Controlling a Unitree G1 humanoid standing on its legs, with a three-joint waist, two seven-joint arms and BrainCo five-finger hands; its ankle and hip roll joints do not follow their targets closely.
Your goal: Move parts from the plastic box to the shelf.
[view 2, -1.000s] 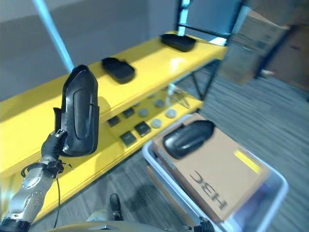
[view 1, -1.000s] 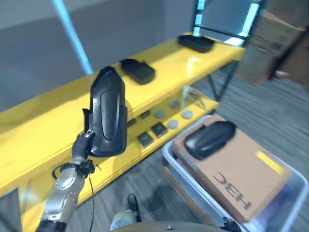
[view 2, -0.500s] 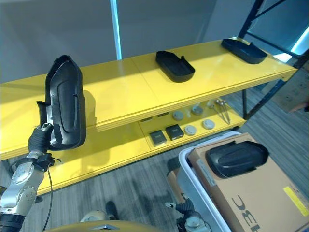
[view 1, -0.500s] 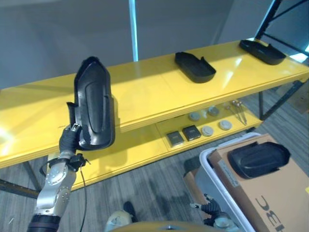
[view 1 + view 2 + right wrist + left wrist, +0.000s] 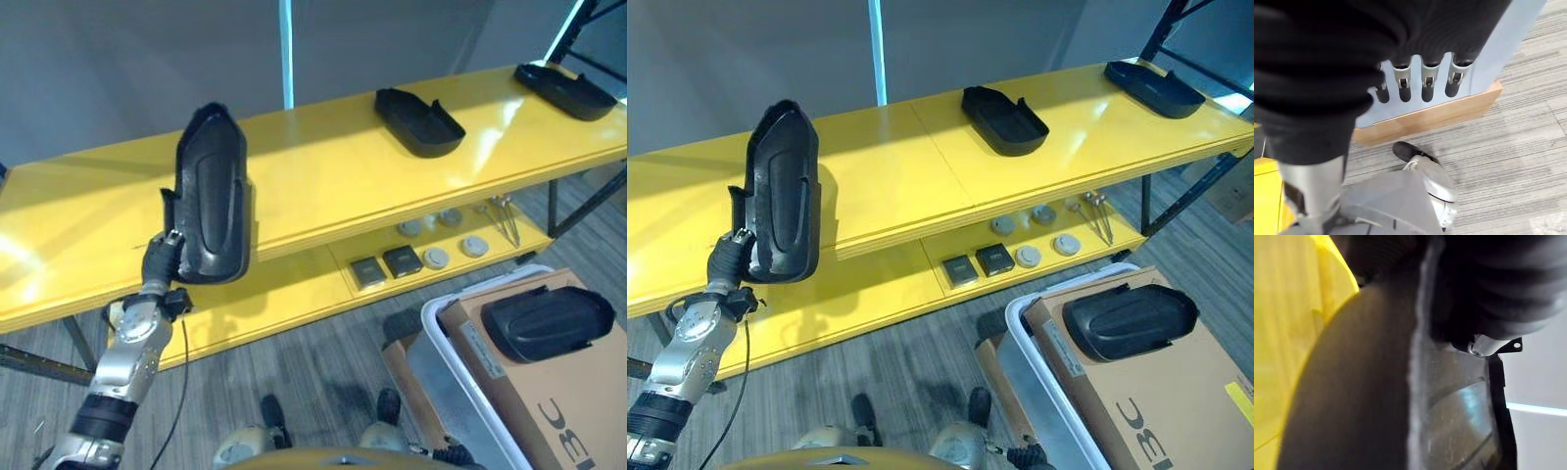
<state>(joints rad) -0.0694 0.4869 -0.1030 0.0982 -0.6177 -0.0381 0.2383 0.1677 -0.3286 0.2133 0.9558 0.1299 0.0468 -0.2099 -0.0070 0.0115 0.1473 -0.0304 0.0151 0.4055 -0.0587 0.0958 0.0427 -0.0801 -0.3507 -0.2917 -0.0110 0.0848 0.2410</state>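
Note:
My left hand point(image 5: 158, 267) is shut on the lower end of a long black plastic part point(image 5: 212, 210) and holds it upright in front of the yellow shelf point(image 5: 323, 186), at its left half. In the left wrist view the part's dark shell point(image 5: 1352, 396) sits right against the hand. Two similar black parts point(image 5: 419, 121) point(image 5: 568, 90) lie on the shelf's top board. Another black part point(image 5: 544, 321) rests on a cardboard box point(image 5: 578, 416) inside the plastic box point(image 5: 458, 377) at the lower right. My right hand point(image 5: 1422, 81) hangs with relaxed fingers beside the plastic box's wall point(image 5: 1508, 54).
The shelf's lower board carries small dark blocks point(image 5: 402, 260) and round grey discs point(image 5: 436, 258). A grey wall stands behind the shelf, with a light blue strip point(image 5: 286, 49). Grey carpet lies between me and the shelf. A wooden base point(image 5: 1440, 115) sits under the plastic box.
The camera has swung round to face the shelf squarely, so the whole scene has shifted. My left hand still holds the black part upright at a different, higher spot against the shelf.

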